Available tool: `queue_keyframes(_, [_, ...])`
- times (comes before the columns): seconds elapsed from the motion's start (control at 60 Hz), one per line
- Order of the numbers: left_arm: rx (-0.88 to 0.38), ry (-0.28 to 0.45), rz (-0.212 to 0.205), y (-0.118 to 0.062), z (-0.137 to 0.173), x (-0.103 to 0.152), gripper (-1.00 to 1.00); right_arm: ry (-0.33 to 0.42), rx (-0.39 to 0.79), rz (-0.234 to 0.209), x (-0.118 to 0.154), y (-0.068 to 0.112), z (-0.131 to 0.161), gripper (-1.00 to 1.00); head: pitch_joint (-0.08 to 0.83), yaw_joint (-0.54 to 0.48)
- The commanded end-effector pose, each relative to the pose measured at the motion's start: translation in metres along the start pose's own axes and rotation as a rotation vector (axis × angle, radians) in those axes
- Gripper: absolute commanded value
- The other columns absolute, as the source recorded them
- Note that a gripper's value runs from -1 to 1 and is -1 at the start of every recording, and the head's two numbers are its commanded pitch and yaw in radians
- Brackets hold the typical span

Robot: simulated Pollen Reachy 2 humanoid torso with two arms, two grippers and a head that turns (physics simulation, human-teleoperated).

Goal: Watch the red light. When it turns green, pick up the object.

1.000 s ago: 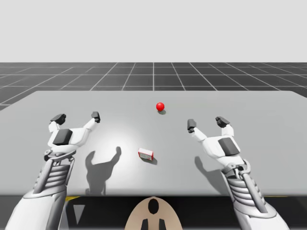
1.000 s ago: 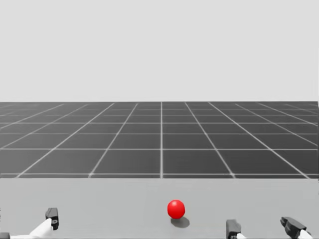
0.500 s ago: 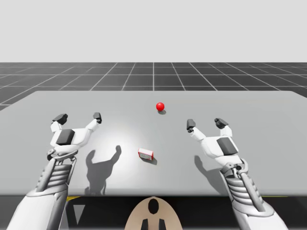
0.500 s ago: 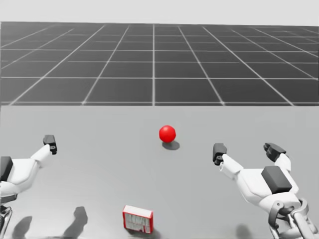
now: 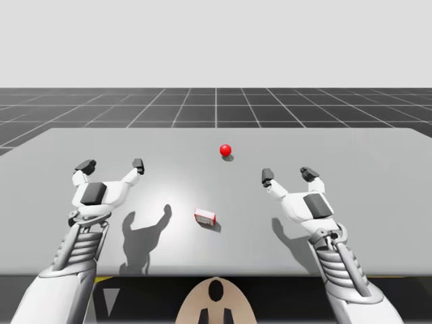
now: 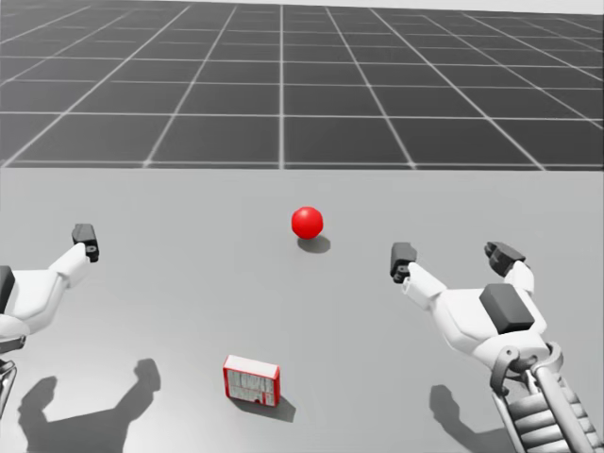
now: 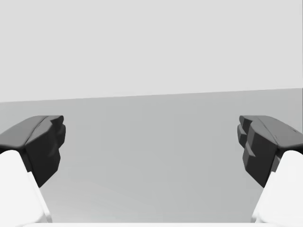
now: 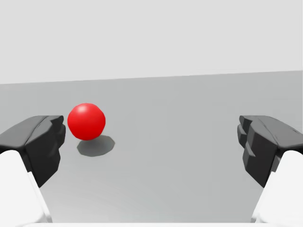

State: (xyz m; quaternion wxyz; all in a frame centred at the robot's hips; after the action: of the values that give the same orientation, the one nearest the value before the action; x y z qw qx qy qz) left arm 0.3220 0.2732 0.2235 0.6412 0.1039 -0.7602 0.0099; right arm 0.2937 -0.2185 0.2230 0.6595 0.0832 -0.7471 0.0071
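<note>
Left claw [image 5: 112, 164]: wide open, nothing between the fingers, held above the counter [image 5: 351, 145] on the left side, fingers pointing toward the far edge. In its wrist view only bare grey counter lies ahead of it. Right claw [image 5: 288, 175]: also wide open, holding nothing, held above the right side of the counter, fingers pointing away from me. In its wrist view the light [image 8: 86, 121], a small ball, sits on the counter ahead of the claw, toward one finger's side, with its shadow just under it. The light shows red, not green. From above it stands near the middle of the counter, beyond both claws and between them, nearer the right one. The object, a small red-and-white box [image 5: 205, 217], lies on the counter between the two arms, closer to my torso than the light and behind both sets of fingertips. It is well apart from either claw and neither touches it. Shadows of both claws fall on the counter beside the arms.
</note>
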Motion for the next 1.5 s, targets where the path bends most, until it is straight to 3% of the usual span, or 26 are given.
queue_keyframes(0.017, [-0.002,-0.001,-0.004,-0.0006,0.0006,0.0000,-1.00,0.001,0.000,-0.023,-0.0021,0.0045,0.0005,-1.00,0.431,-0.05])
queue_keyframes(1.5, [-0.012,0.004,-0.019,-0.0029,0.0009,-0.0018,-1.00,0.000,0.013,-0.010,-0.0019,0.0059,0.0018,-1.00,0.431,-0.05])
